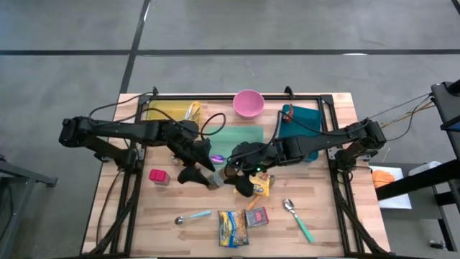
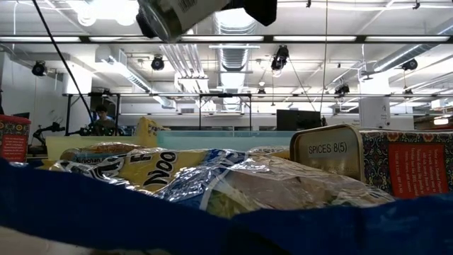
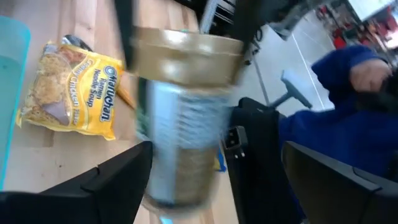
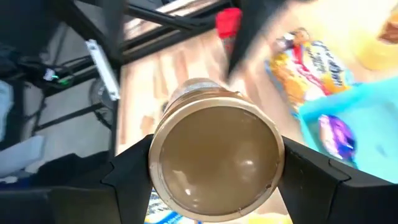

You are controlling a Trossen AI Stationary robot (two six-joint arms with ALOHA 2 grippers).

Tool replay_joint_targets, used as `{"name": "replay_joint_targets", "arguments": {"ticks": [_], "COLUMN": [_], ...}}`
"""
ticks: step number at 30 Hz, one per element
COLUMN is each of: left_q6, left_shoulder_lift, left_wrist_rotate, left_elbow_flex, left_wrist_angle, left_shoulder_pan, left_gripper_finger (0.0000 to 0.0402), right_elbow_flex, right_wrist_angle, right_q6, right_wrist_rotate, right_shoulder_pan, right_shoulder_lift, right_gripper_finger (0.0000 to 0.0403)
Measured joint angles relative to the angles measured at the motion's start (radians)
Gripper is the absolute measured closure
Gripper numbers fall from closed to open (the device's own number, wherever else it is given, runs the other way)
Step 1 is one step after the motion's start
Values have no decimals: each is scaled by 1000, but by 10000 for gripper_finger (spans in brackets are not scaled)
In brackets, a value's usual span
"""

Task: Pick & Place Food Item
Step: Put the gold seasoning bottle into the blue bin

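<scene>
A handover looks to be in hand at the middle of the high view. The right claw is closed around a jar with a brown lid, its two fingers flanking the jar's sides in the right wrist view. The left claw is spread open either side of the same jar, apparently not pressing it; whether it is letting go or about to take it I cannot tell. In the high view the two claws meet just above the centre of the counter, and the low view shows the jar held up in the air at the top of the frame.

My guess is that the left claw is releasing, so the next move calls for it to back away clear of the jar before the right arm carries it to wherever it belongs.

Containers: a pink bowl at the upper middle of the high view looks empty. A yellow tray at upper left holds a yellow packet. A teal tray at upper right is largely hidden by the right arm, and the right wrist view shows a purple wrapped item lying in the middle green tray. This green tray lies between them.
</scene>
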Motion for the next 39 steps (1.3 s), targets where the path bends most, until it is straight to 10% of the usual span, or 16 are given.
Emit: {"name": "replay_joint_targets", "arguments": {"ticks": [9, 22, 28, 39], "left_q6": [121, 113, 95, 74], "left_shoulder_lift": [-184, -265, -263, -265], "left_wrist_rotate": [-81, -204, -411, -496], "left_elbow_flex": [-28, -364, -432, -433], "left_wrist_angle": [-2, 473, 540, 520], "left_shoulder_pan": [-1, 4, 5, 8], "left_gripper_finger": [41, 42, 42, 42], "right_elbow_flex": [1, 2, 3, -107], "right_wrist_angle": [-188, -671, -859, -917], "right_q6": [51, 185, 227, 215], "right_wrist_rotate": [67, 193, 216, 104], "right_shoulder_pan": [-29, -155, -300, -527], "right_shoulder_lift": [-23, -238, -330, -382], "right_gripper_finger": [133, 133, 133, 133]}}
